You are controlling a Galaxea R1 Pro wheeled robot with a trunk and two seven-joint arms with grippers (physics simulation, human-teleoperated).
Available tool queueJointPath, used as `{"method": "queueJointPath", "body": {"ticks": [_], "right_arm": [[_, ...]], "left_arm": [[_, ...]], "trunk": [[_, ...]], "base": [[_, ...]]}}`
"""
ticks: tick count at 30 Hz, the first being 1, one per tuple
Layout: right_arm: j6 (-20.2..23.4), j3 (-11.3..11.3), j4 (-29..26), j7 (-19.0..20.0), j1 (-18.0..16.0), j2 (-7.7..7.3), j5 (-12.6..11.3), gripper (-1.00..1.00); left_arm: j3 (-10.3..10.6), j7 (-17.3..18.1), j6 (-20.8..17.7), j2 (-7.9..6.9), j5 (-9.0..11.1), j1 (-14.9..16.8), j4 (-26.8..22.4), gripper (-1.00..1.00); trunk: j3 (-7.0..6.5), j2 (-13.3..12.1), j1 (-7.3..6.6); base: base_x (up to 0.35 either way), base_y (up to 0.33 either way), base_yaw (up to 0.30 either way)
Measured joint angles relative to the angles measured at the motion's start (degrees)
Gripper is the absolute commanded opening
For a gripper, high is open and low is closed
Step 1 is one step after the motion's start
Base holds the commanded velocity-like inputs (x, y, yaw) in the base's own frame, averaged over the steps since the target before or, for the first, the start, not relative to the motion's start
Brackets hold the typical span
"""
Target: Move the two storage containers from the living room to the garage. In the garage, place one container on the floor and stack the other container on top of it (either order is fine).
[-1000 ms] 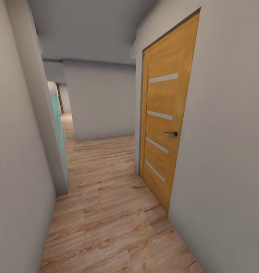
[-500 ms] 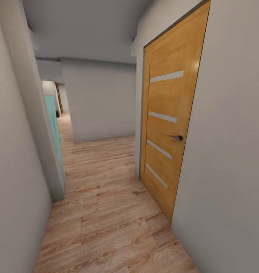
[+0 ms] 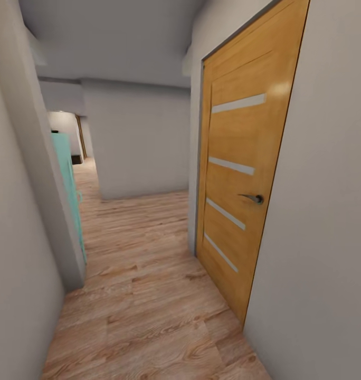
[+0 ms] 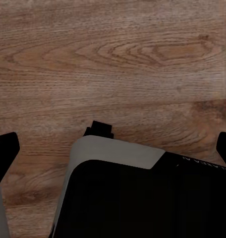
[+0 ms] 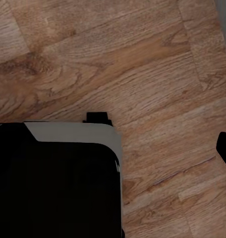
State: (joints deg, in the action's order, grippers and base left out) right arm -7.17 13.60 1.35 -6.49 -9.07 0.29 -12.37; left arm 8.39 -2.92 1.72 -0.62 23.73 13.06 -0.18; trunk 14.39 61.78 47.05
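The two storage containers are out of view. I am in a narrow hallway with a light wood-plank floor (image 3: 149,295). My left gripper (image 4: 113,146) hangs over those planks, open, its dark fingertips (image 4: 5,148) far apart at the picture's two edges with nothing between them. One dark fingertip (image 5: 225,146) of my right gripper sits at the far edge of its view, as in an open stance, and nothing is held. My own grey-and-black base (image 4: 138,193) lies beneath both grippers.
A shut orange wooden door (image 3: 238,179) with a lever handle (image 3: 253,198) stands close on the right. Grey walls (image 3: 17,253) press in on both sides. A teal fridge-like cabinet stands on the left. The hallway runs ahead to a grey wall (image 3: 141,137) and goes on to its left.
The head view has advanced along the hallway: the orange door looms larger and further right, the teal cabinet is nearer, and more of the far passage shows.
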Motion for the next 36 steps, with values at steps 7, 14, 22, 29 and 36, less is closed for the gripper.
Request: {"method": "queueJointPath", "body": {"ticks": [7,14,22,29,36], "right_arm": [[-0.1,0.1,0.0,-0.1,0.0,-0.09,0.1,1.0],[-0.1,0.2,0.0,-0.1,0.0,-0.18,0.2,1.0],[-0.1,0.2,0.0,-0.2,0.0,-0.21,0.1,1.0],[-0.1,0.2,0.0,-0.2,0.0,-0.21,0.1,1.0],[-0.2,0.2,0.0,-0.2,0.0,-0.17,0.1,1.0]], "left_arm": [[0.0,0.1,0.0,0.0,0.0,0.0,0.0,1.0],[0.0,0.0,0.0,0.01,0.0,0.0,0.0,1.0],[0.0,0.0,0.0,0.03,0.0,0.0,0.0,1.0],[0.0,0.0,0.0,0.07,0.0,0.0,0.0,1.0],[0.0,0.0,0.0,0.08,0.0,0.0,0.0,1.0]], "trunk": [[0.0,0.0,0.0],[0.0,0.0,0.0],[0.0,0.0,0.0],[0.0,0.0,0.0],[0.0,0.0,0.0]], "base": [[0.32,0.0,0.069],[0.321,0.0,0.251],[0.321,0.0,0.267],[0.321,0.0,0.268],[0.321,0.0,0.268]]}}
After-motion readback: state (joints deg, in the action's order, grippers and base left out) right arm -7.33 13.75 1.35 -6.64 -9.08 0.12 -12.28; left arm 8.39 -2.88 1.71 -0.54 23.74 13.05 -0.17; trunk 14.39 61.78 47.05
